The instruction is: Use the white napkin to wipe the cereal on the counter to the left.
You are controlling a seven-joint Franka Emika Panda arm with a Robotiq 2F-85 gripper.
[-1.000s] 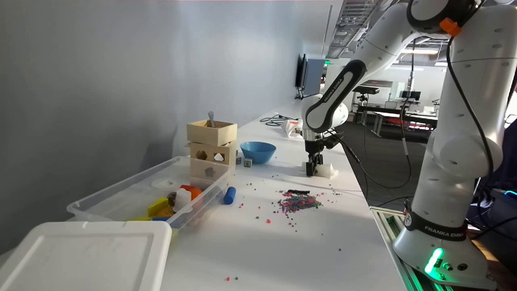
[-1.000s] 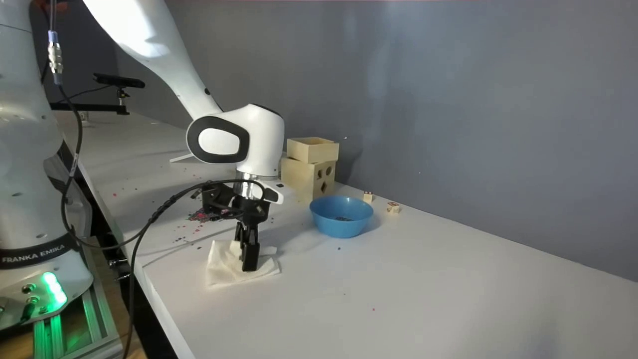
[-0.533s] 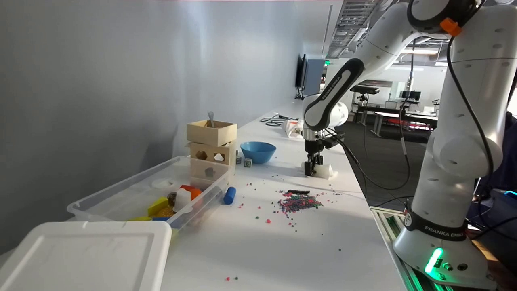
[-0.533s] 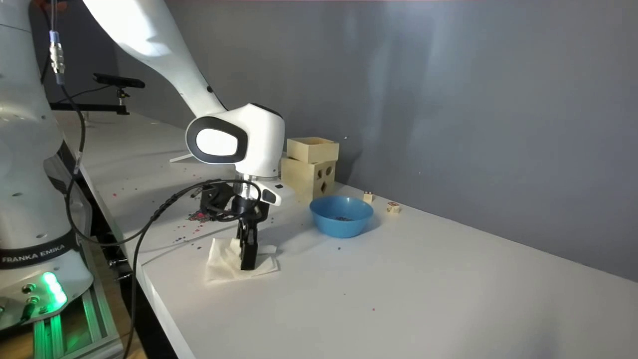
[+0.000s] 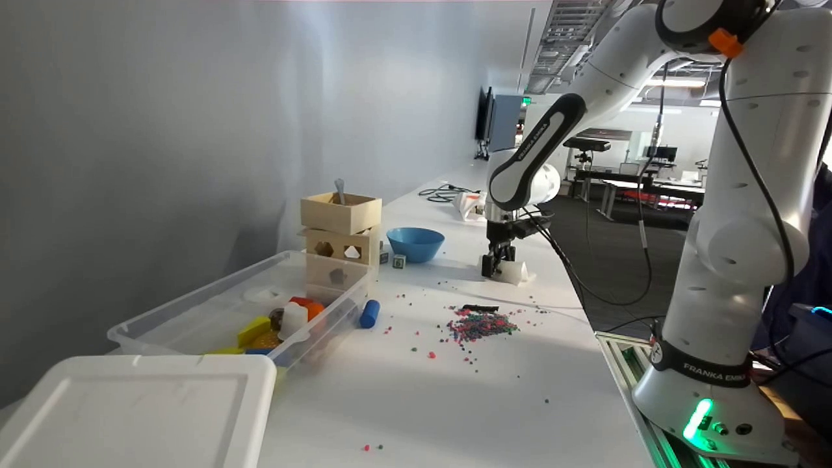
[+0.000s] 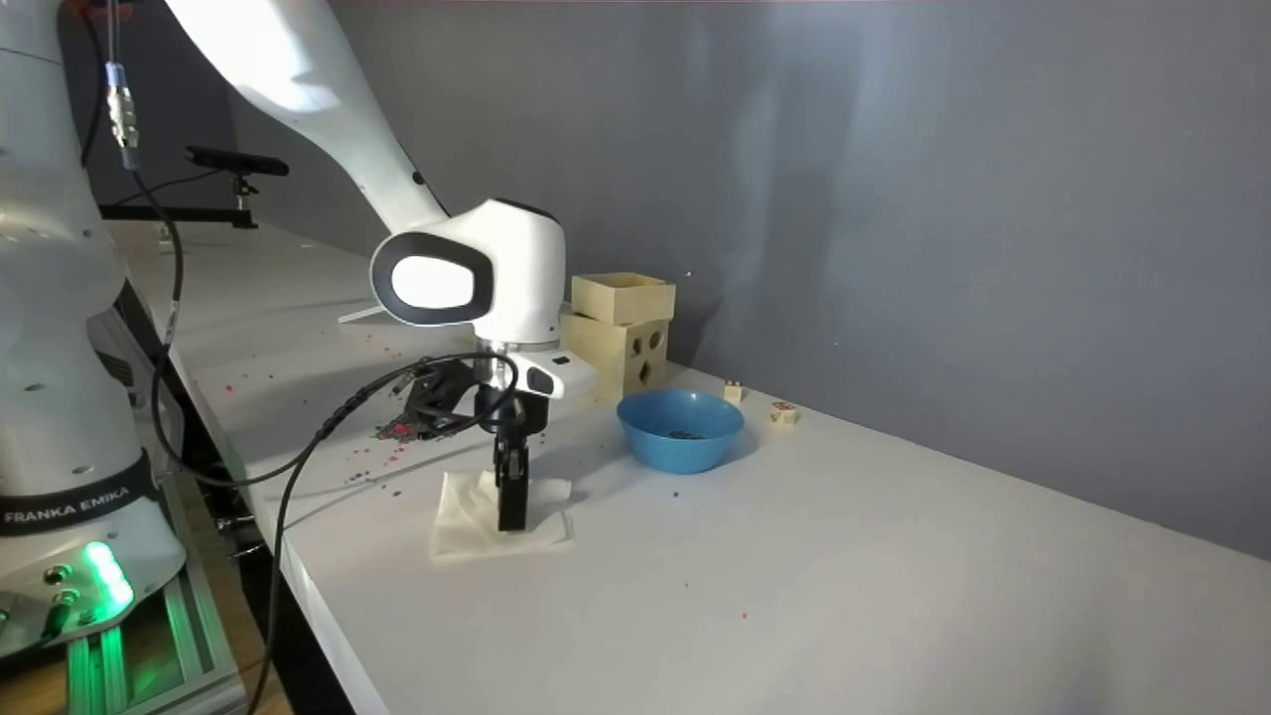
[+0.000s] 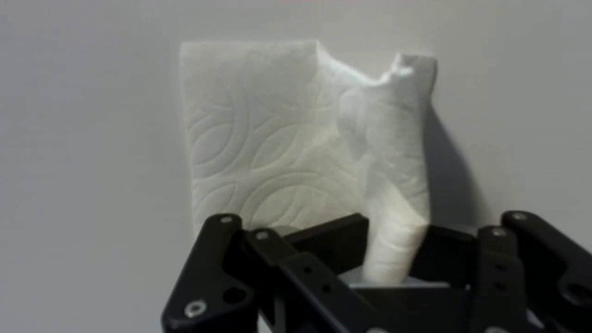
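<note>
Gripper (image 7: pixel 395 237) pinches a raised fold of the white napkin (image 7: pixel 268 134) | napkin near but apart from the cereal (image 5: pixel 482 327), seemingly resting on the counter (image 5: pixel 442 409) | sweep likely goes best low, flat, slow

The napkin (image 7: pixel 273 134) is embossed paper — counter (image 6: pixel 894 596), smooth.

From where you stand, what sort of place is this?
Likely an office or lab: a Franka robot arm beside a long white counter, with desks and a dark monitor beyond.
</note>
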